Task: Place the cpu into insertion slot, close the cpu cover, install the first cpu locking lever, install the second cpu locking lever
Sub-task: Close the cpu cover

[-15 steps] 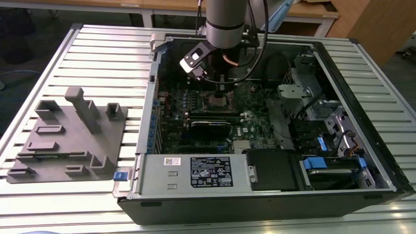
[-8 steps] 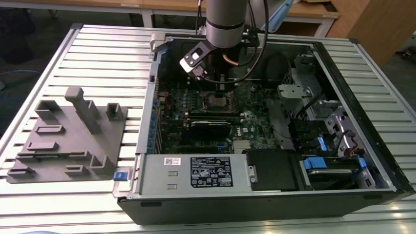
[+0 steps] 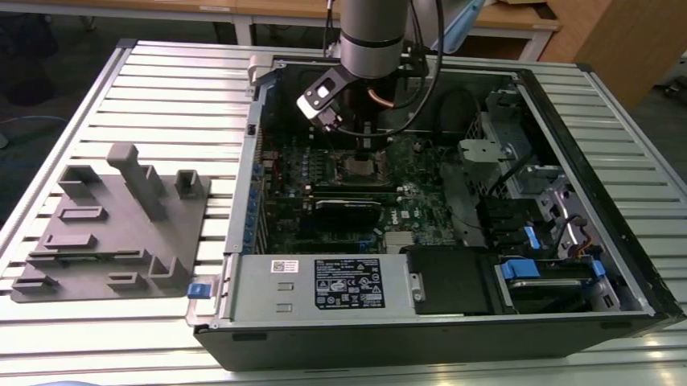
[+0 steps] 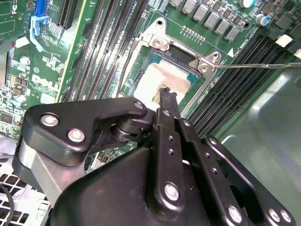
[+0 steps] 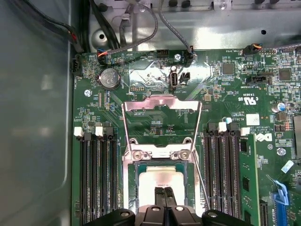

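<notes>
Inside the computer case (image 3: 429,338), upper centre of the exterior view, the cpu cover (image 5: 160,100) stands open, the cpu (image 5: 162,178) in the insertion slot (image 3: 359,167). The gripper (image 5: 163,192), pinched together on nothing, touches it; a skewed push might bend pins.

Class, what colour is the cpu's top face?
Pale silvery tan; cpu clearest in first wrist view.

I am seeing a slatted metal surface (image 3: 161,88) catching light; wooden desks (image 3: 269,10) are standing beyond it, dark floor (image 3: 38,108) showing beside it.
</notes>
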Controlling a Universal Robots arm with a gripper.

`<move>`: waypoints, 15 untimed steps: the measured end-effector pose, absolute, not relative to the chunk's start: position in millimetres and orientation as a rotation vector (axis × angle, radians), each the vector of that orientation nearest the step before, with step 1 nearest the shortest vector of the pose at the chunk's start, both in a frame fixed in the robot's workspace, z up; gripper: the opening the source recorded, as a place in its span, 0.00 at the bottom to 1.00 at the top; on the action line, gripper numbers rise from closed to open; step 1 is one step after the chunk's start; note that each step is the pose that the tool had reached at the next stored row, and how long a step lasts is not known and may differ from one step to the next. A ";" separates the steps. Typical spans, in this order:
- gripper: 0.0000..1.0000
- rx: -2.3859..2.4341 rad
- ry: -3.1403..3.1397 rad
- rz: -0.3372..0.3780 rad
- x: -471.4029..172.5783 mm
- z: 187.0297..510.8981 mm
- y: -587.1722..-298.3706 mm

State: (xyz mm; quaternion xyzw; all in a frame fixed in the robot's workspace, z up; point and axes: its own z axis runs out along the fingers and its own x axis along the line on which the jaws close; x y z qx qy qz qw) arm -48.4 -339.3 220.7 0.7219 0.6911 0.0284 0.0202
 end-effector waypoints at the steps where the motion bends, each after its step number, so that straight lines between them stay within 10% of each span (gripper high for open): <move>1: 0.11 2.242 2.146 0.093 -48.4 230.2 -339.3; 15: 0.11 2.242 2.146 0.093 -48.4 248.1 -339.3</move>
